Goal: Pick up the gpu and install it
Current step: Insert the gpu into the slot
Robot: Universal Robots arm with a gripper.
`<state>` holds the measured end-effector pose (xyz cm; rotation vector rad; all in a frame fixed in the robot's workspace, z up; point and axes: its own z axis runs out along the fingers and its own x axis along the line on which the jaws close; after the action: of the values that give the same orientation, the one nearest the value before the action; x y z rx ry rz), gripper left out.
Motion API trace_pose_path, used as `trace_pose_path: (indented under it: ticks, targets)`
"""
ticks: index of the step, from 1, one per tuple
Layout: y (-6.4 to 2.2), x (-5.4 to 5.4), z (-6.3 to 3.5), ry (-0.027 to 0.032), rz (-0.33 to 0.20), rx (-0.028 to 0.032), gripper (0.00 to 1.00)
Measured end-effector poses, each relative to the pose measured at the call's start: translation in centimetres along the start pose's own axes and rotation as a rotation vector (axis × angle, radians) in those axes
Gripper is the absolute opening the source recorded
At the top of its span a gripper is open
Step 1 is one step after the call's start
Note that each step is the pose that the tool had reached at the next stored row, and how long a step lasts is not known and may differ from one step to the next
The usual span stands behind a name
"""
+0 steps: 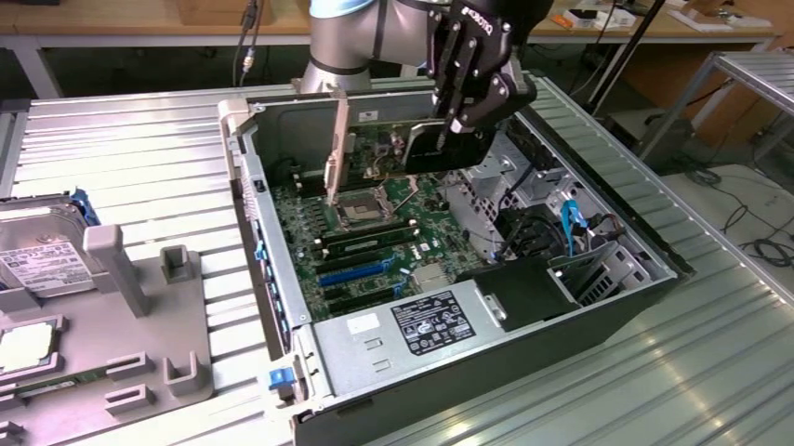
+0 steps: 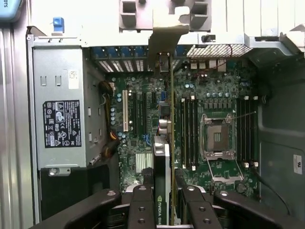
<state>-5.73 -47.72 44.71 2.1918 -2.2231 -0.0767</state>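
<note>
1. Grasps the gpu (image 1: 422, 153) in the tool (image 1: 456, 130), fingers clenched on the card's two flat faces.
2. Holds it on edge in the air over the motherboard (image 1: 372, 209) inside the open computer case (image 1: 522, 372), apart from the board and not seated in any slot.
3. Points the long axis away from the tool toward the case's rear wall, with the pale metal bracket (image 1: 335, 153) at the far end, hanging down just inside that wall.
4. Keeps the card parallel to the expansion slots (image 2: 140, 112) and memory sticks (image 2: 188, 133) below, lower edge facing the board.
5. Exterior view: gives the height gap between card and board. Also takes in the hard drive (image 1: 37, 251), propped in a grey fixture (image 1: 118, 269) on the worktop (image 1: 149, 167), well apart at the exterior view's left.
6. Wrist view: sights straight along the card's upper edge, placing it between the dark slots and the memory sticks, with the CPU socket (image 2: 217, 138) beyond the sticks. Cannot tell which slot lies exactly beneath.
</note>
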Motion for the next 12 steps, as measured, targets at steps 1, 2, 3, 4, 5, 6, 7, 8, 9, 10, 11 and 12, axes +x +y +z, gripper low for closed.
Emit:
trace_pose_path:
  ticks: [1,2,3,4,5,6,7,8,9,10,11,12]
  targets:
    - [-0.05,0.0,0.0,0.0009,-0.018,-0.0004,0.27]
    - [-0.08,0.0,0.0,0.0013,-0.028,-0.0006,0.27]
    - [-0.1,0.0,-0.01,0.0018,-0.035,-0.0008,0.27]
    - [-0.14,0.0,-0.01,0.0023,-0.047,-0.001,0.27]
    - [-0.16,0.0,-0.01,0.0027,-0.056,-0.0012,0.27]
    - [-0.19,0.0,-0.01,0.0032,-0.067,-0.0014,0.27]
    - [-0.24,0.0,-0.01,0.004,-0.083,-0.0018,0.27]
    - [-0.28,0.0,-0.01,0.0046,-0.096,-0.0021,0.27]
    - [-0.31,0.0,-0.02,0.0051,-0.106,-0.0023,0.27]
    - [-0.34,0.0,-0.02,0.0056,-0.117,-0.0025,0.27]
    - [-0.36,0.0,-0.02,0.0061,-0.126,-0.0027,0.27]
    - [-0.41,-0.01,-0.02,0.0069,-0.143,-0.0031,0.27]
